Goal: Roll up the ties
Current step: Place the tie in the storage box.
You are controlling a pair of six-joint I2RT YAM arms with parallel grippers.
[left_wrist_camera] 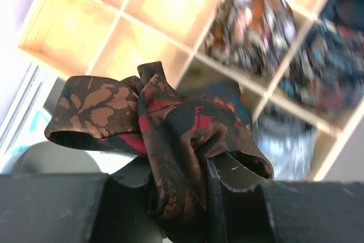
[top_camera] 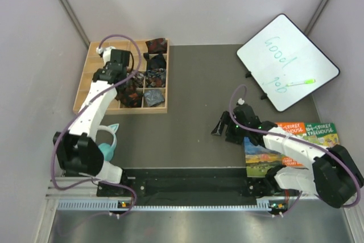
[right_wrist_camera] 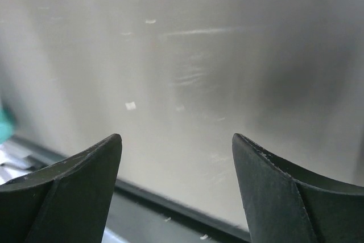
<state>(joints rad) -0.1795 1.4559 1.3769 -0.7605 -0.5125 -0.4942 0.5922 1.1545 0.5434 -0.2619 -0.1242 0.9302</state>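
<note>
- Grey table (top_camera: 193, 83) inside pale walls, with a wooden tray (top_camera: 91, 78) at the far left, split into square cells.
- On my end the left gripper (left_wrist_camera: 182, 197) is clamped on a tie (left_wrist_camera: 165, 123). It's dark brown-black with rust print and a bit of red showing.
- That tie is more of a loose bunch than a neat roll. It hangs above the tray, and I can't tell which cell it's over.
- Other ties (top_camera: 156, 61) sit rolled in the tray's right column, one per cell: dark red, black, multicolour, grey-blue.
- The right gripper (right_wrist_camera: 176, 152) hovers over the table with its fingers spread wide, holding nothing. From the top view it's well apart from the tray, just beside the books (top_camera: 307, 132).
- I can also see a whiteboard (top_camera: 287, 61) at the far right with "Good job" in green.
- Teal headphones (top_camera: 108, 146) lie by the left arm's base.
</note>
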